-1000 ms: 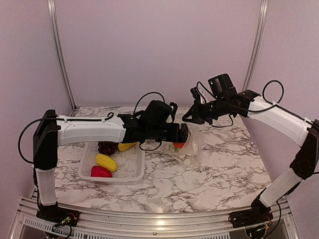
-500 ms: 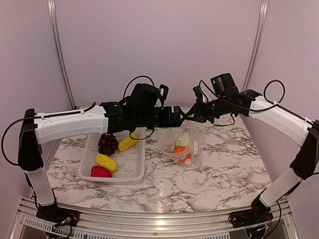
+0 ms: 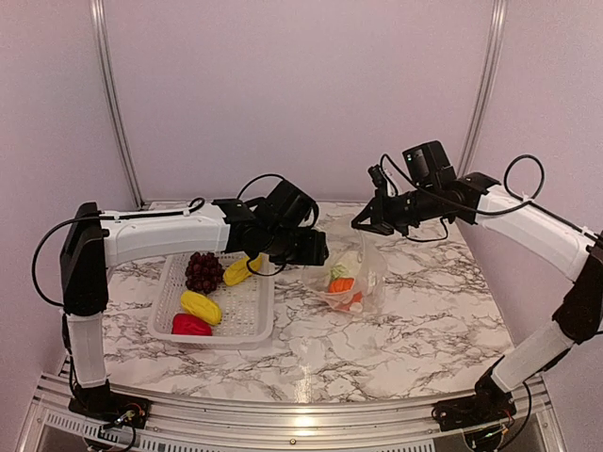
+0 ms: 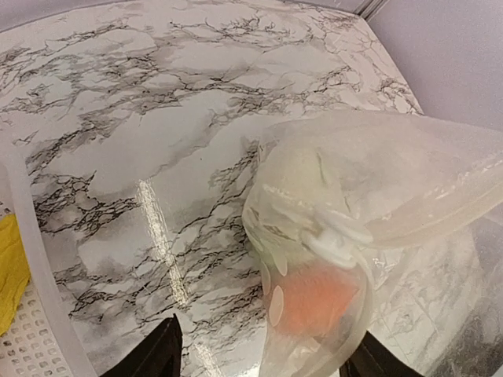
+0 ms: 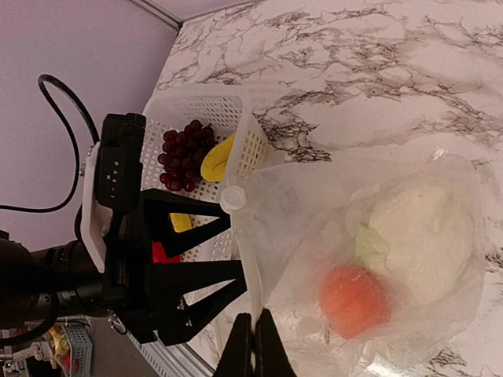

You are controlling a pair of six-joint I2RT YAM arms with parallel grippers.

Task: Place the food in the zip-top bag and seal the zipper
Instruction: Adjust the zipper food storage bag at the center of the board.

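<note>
Basket (image 3: 212, 341) nearest the arm bases, at about 8 o'clock on the marble-print table (image 3: 424, 330). It is white perforated plastic, rectangular and low-walled. We count four pieces in it:
- a glossy red pepper (image 3: 191, 325) in the near-left corner
- a smooth yellow piece (image 3: 201, 306) just beside the pepper, at its 1 o'clock
- a knobbly cluster of dark purple grapes (image 3: 203, 271) at the far side
- a second yellow piece (image 3: 242, 269), tilted by the far-right rim

Left claw (image 3: 320, 250) hovers just past the basket's far-right corner, at 9 o'clock of the bag. Its jaws are spread apart with nothing between them, and we see no contact with anything.

Zip-top bag (image 3: 363, 282) stands on the table at 3 o'clock of the basket, apart from it. The film is thin, crinkly and nearly colourless, bulging low and drawn up to a peak. Inside, a rounded orange fruit (image 3: 341, 284) lies low, with a pale white-green vegetable (image 3: 346, 266) just above it.

Right claw (image 3: 360, 225) is farthest out, at 12 o'clock of the bag. Its two fingers are pressed together on the film at the mouth edge, and the bag's top hangs from them.

View notes:
- Top view: the only one that gives the whole layout.
- Left wrist: two dark fingers (image 4: 157, 357) stand wide at the bottom edge, with the bag lying ahead of them. A whitish strip runs along the mouth, which we take for the zipper (image 4: 314, 206). The fruit is only an orange blur through the film.
- Right wrist: the only view of the pinch itself, with the film running right up to the closed fingertips. It also shows the other claw's spread jaws side-on, beside the bag at its 9 o'clock.
</note>
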